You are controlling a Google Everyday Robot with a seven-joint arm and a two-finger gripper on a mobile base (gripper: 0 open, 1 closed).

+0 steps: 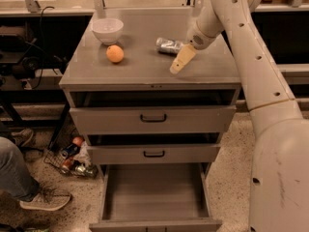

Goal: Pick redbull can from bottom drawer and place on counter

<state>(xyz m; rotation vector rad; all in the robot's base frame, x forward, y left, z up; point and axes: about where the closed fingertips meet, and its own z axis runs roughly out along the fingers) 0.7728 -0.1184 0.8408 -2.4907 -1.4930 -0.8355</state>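
Note:
The redbull can (169,46) lies on its side on the counter (145,71), right of the middle. It is silver with some blue. My gripper (176,64) hangs at the end of the white arm just in front of and to the right of the can, low over the counter. Whether it touches the can I cannot tell. The bottom drawer (154,195) is pulled out below, and its flat grey floor shows nothing on it.
A white bowl (107,29) and an orange (115,53) sit on the counter's left part. The two upper drawers (153,118) stand slightly ajar. A wire basket with cans (72,157) is on the floor at left, beside a person's leg and shoe (34,197).

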